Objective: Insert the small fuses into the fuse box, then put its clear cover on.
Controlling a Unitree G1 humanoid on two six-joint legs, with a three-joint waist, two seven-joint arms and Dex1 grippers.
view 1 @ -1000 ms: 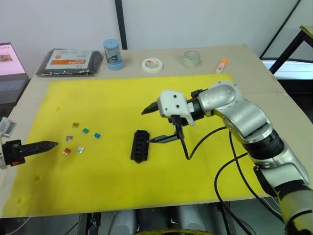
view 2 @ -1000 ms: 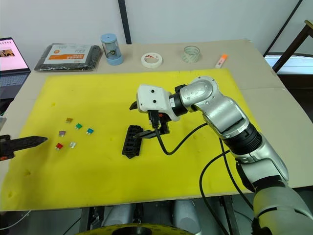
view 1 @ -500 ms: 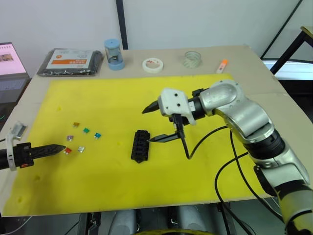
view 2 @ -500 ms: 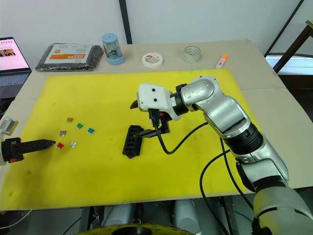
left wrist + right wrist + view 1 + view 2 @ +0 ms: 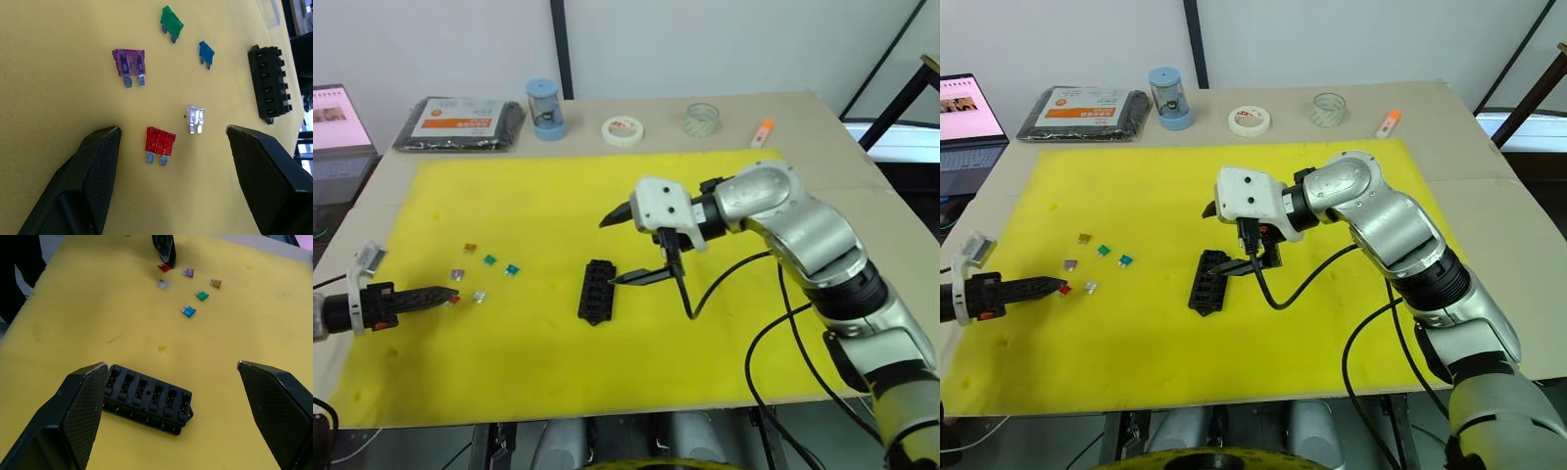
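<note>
Left claw (image 5: 168, 142) is spread wide, low over the yellow foam mat (image 5: 548, 206) on the worktop, fingertips bracketing the small red translucent blade fuse (image 5: 160, 142), which lies flat between them and isn't gripped yet. The clear/white one (image 5: 195, 117) sits just beside it; the purple (image 5: 129, 62), green (image 5: 171, 22) and teal (image 5: 206, 51) fuses lie a bit further off, and a tan one (image 5: 1084, 238) at the far end of the cluster. All six are loose on the mat, none in the box. These will be near weightless, hard plastic with two thin metal legs, smooth and prone to skating or flipping if one finger lands first. I'd pinch the red one across its plastic body, not the legs (those have to go into the slot and could bend), and close gently since the foam gives underneath. Lying flat, it'll likely need reorienting legs-down before insertion. Right claw (image 5: 168, 377) is also released, hanging over the black rectangular plastic fuse box (image 5: 146, 398), one fingertip right at its right long side in the head view; can't tell if it touches. Box rests on the mat with all slots empty, rigid, light enough to slide, so bracing its short ends during insertion seems wise. Can't make out the clear cover.
</note>
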